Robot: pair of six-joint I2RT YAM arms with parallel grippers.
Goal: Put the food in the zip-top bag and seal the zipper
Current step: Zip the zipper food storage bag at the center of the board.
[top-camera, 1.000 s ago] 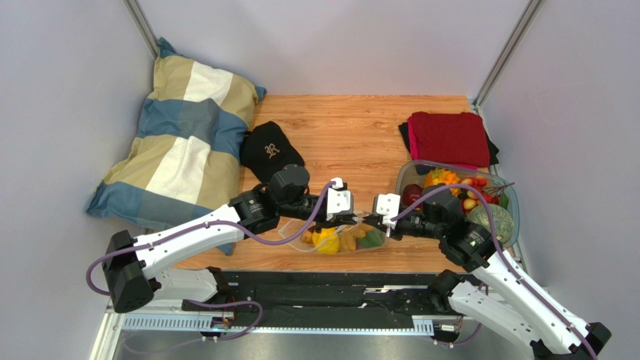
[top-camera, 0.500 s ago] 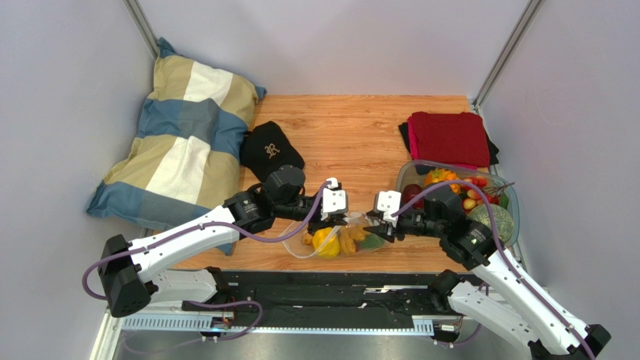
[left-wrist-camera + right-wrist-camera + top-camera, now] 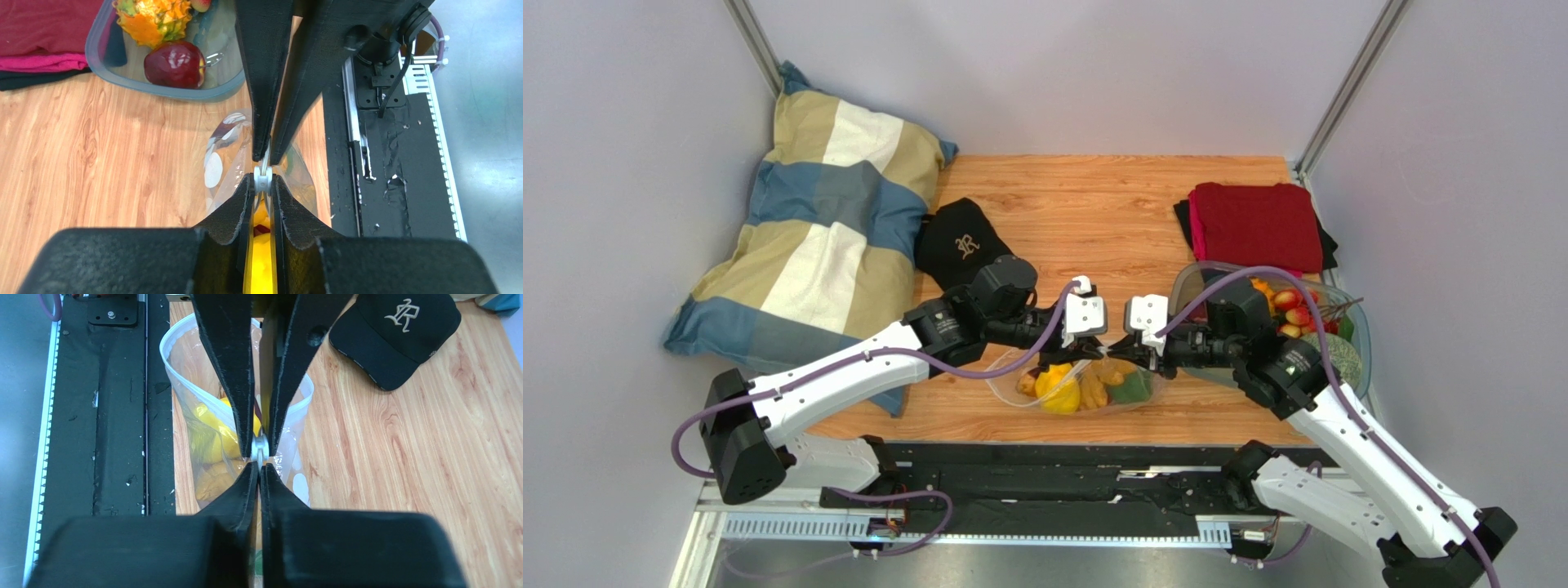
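The clear, dotted zip-top bag (image 3: 1078, 390) hangs just above the table's near edge between my two grippers. Inside it lies food: a yellow pepper (image 3: 1057, 390), orange and green pieces. My left gripper (image 3: 1095, 352) is shut on the zipper (image 3: 263, 179) at the bag's top edge, pinching right at its small white tab. My right gripper (image 3: 1120, 352) faces it tip to tip and is shut on the same strip (image 3: 259, 447). In the right wrist view the yellow food (image 3: 212, 438) shows through the bag below the fingers. More food (image 3: 1290, 312) lies in the tray.
The grey tray (image 3: 1363, 333) stands at the right, holding a red apple (image 3: 175, 64). A red folded cloth (image 3: 1255, 224) lies behind it. A black cap (image 3: 965, 245) and a striped pillow (image 3: 817, 233) are at the left. The black rail (image 3: 1051, 472) runs along the near edge.
The two grippers have come closer together along the bag's top edge until they nearly touch. Both have moved slightly away from the near edge, and the bag hangs about as high as before.
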